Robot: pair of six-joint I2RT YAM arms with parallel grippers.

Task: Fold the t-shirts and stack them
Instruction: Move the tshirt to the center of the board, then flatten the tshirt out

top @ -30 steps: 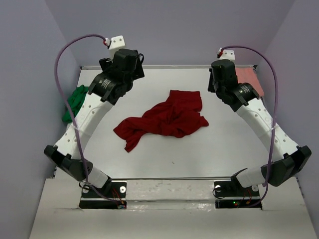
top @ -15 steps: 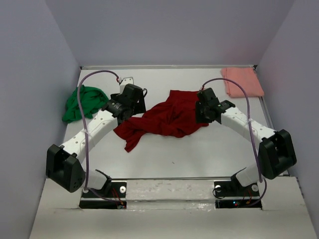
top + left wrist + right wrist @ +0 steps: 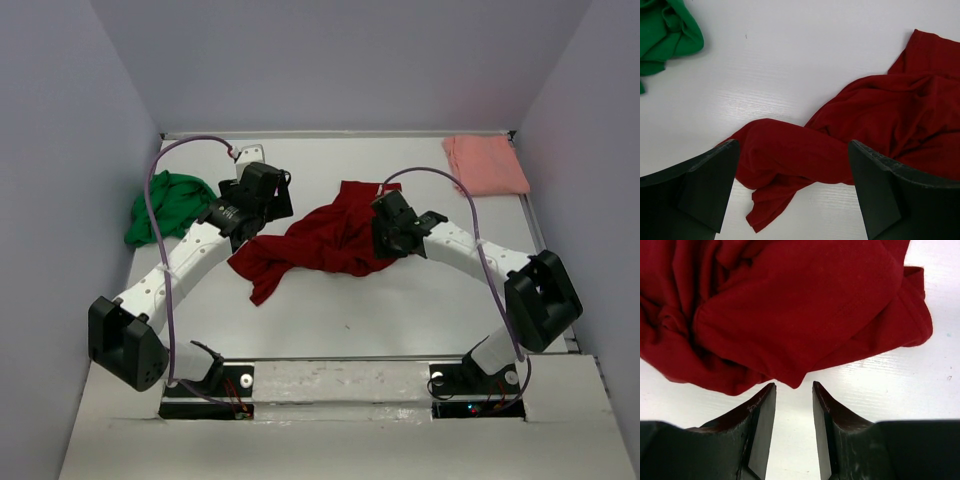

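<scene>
Item: dark red t-shirt (image 3: 330, 240), crumpled, unfolded, lying on the white table (image 3: 400, 300) between the two claws; its long axis runs from a narrow tail at the near left to a broader bunched mass at the far right. Left gripper (image 3: 266, 212): released, jaws at full spread, nothing between them; in the left wrist view the left gripper (image 3: 793, 150) frames the shirt's narrow tail (image 3: 790, 155), which lies directly below and ahead of the fingertips, with the bulk of the cloth off to the claw's right. Right gripper (image 3: 385, 235): released, jaws only part-way apart, holding nothing; in the right wrist view the right gripper (image 3: 793, 387) has bare table in its gap, and a pointed fold of the shirt (image 3: 790, 310) sits just ahead of the tips, seemingly not yet between them. Judgement: each arm is close to its own end of the shirt, the right claw the nearer to an edge it could pinch. Also present: green t-shirt (image 3: 165, 205), heaped well to the left claw's left; salmon pink t-shirt (image 3: 485, 165), lying flat well beyond the right claw, at the far right corner. No stack started.
</scene>
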